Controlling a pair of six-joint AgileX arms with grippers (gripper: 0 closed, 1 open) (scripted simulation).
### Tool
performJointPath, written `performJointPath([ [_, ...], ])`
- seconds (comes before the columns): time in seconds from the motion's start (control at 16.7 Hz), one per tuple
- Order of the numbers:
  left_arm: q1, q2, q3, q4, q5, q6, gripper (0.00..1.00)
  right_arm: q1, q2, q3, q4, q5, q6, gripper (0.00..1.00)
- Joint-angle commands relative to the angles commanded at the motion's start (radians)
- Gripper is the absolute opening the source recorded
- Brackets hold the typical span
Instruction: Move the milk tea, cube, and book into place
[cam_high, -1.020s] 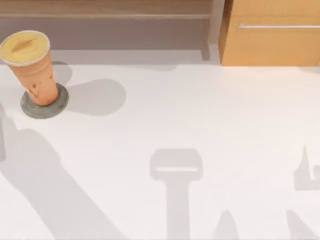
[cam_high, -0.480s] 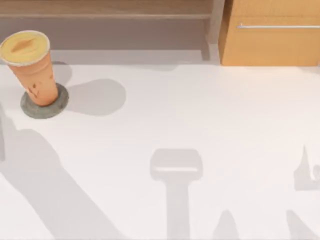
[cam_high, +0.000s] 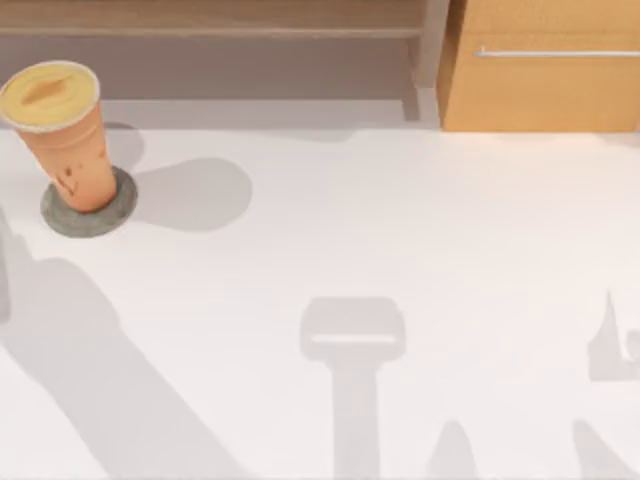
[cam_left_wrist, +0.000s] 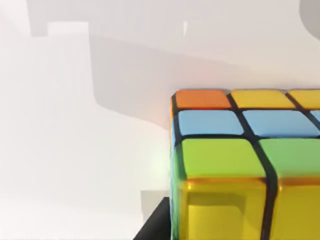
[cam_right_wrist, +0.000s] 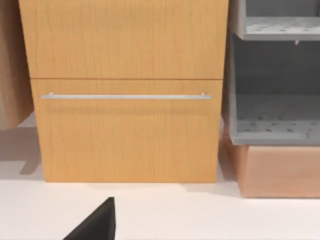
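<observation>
**White table with wooden cabinet: stock at this moment**

Table (cam_high: 400, 230): white, plain, crossed by arm shadows in the lower part of the top view.

Cabinet (cam_high: 545, 80): wood, upper right of the top view; a drawer with a long metal handle (cam_right_wrist: 125, 96) faces the right wrist view. Grey shelves (cam_right_wrist: 275, 125) stand just beside it.

Milk tea (cam_high: 62, 130): upright, upper left of the top view, standing on a grey disc (cam_high: 95, 215), likely its set place.

Cube (cam_left_wrist: 245, 165): coloured tiles, close under the left wrist camera, held in the left gripper.

Grippers: left holding the cube; right, whether spread or pressed together I cannot tell. A dark tip (cam_right_wrist: 95, 225) shows in the right wrist view.

Book: not listed.
</observation>
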Motion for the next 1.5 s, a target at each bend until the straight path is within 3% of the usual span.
performJointPath([
  [0.48, -0.004, -0.028, 0.075, -0.1, 0.001, 0.0, 0.0, 0.0, 0.0, 0.0, 0.0, 0.0, 0.0, 1.0],
  [0.9, -0.027, -0.058, 0.081, -0.075, -0.005, 0.013, 0.0, 0.0, 0.0, 0.0, 0.0, 0.0, 0.0, 1.0],
  [1.14, -0.15, -0.241, 0.106, 0.073, -0.044, 0.057, 0.0, 0.0, 0.0, 0.0, 0.0, 0.0, 0.0, 1.0],
  [1.5, -0.452, -0.567, 0.092, 0.453, -0.168, 0.058, 0.0, 0.0, 0.0, 0.0, 0.0, 0.0, 0.0, 1.0],
])
